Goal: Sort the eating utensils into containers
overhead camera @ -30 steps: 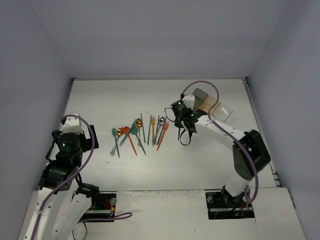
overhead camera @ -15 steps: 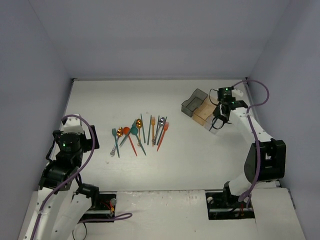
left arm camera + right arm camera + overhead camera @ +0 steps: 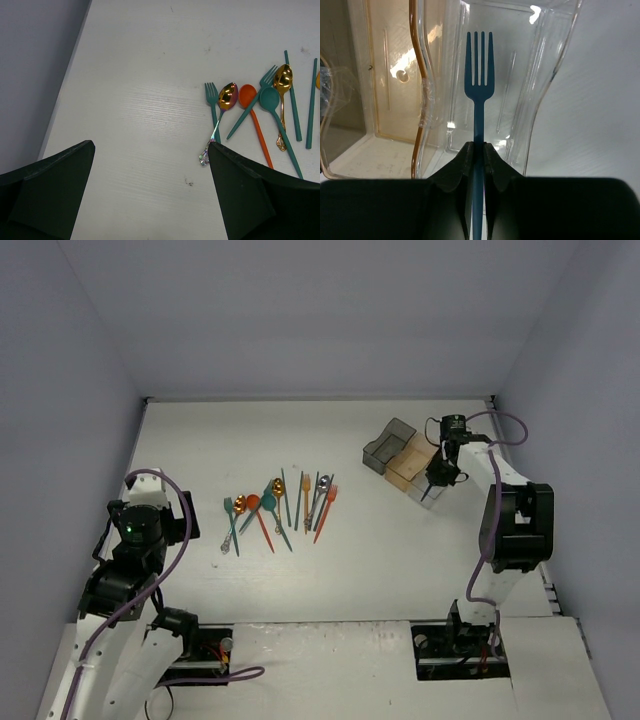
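Now | your right claw [image 3: 479, 150] is clamped on the slim teal fork [image 3: 478, 70] | fork's long axis runs straight out from the claw, tines ahead, over the glossy clear bin [image 3: 545, 75], orange-tan bin [image 3: 385, 100] just beside | left claw [image 3: 151, 145] spread wide, empty, nearer the loose plastic and shiny metal utensils [image 3: 280, 505] on the worktop [image 3: 400, 550].
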`<state>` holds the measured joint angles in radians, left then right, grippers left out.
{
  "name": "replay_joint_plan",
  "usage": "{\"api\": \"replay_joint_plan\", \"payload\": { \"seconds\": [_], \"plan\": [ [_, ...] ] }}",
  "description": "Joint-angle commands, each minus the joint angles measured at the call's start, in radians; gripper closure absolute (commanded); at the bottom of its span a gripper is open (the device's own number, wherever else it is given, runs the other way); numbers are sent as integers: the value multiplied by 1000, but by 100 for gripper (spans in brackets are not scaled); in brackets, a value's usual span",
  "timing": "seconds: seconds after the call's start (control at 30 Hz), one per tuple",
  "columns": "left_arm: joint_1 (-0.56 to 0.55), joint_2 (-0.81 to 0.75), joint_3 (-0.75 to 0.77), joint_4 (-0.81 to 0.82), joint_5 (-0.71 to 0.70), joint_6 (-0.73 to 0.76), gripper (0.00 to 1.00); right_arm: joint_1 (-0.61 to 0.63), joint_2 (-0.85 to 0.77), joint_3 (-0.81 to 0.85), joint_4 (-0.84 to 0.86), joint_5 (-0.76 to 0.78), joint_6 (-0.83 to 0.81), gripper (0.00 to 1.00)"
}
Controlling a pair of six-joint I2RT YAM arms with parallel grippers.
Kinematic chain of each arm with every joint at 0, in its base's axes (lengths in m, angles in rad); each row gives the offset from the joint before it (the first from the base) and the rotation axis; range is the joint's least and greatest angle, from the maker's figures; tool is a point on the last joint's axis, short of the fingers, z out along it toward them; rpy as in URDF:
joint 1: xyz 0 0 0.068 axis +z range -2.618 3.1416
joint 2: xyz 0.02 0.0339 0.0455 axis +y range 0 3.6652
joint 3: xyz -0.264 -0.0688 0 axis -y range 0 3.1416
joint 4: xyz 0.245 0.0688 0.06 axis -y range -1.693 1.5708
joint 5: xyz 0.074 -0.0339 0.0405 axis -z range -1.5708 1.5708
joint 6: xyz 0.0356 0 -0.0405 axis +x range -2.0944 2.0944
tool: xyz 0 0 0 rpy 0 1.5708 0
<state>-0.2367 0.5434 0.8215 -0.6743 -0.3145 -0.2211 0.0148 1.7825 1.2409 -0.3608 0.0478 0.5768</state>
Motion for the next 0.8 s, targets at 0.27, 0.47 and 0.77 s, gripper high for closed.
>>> {"api": "replay_joint_plan", "payload": {
  "seconds": [0.27,0.47,0.77],
  "plan": [
    [-6,22,6,68,6,-7,5,-11,37,66,-7,78,24,89],
    [-6,20,5,68,5,-7,5,-10,46,99,-7,118,24,89],
    [-6,25,7,68,5,-7,5,30,-118,118,-10,155,-23,66]
  ]
}}
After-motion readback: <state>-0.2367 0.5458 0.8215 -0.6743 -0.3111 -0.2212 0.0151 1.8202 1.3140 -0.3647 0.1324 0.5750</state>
